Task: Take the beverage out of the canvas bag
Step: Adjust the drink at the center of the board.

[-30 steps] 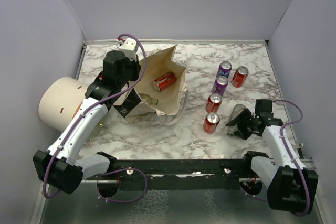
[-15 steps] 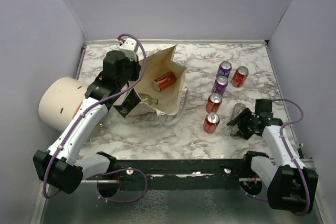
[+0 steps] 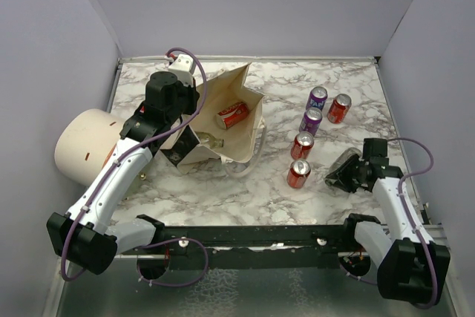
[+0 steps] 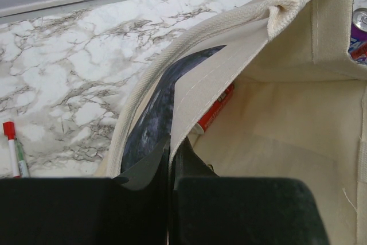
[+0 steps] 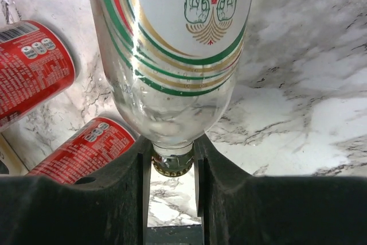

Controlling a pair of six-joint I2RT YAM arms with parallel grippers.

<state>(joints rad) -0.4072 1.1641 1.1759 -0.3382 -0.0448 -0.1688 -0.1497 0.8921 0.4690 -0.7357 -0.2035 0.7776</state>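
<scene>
**Bottle held by its neck, outside the bag**

The right gripper [image 5: 172,162] is clenched on the capped neck of the clear, white-labelled bottle [image 5: 172,55]. The bottle's long axis runs straight out from the fingers, base farthest. A red soda can [image 5: 34,55] lies just left. The left gripper [image 4: 171,159] pinches the rim of the cream canvas bag [image 4: 275,113]. Beyond are the white marble tabletop [image 3: 349,79] and the lavender walls [image 3: 245,5].

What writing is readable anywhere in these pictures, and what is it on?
Nothing reads for certain.
clear bottle: large green letters, cut off by the frame edge; the small line under them is too small to read.
purple can: white letters, blurred.
red cans: white fine print, too small.
canvas bag: black panel, print unreadable.
</scene>
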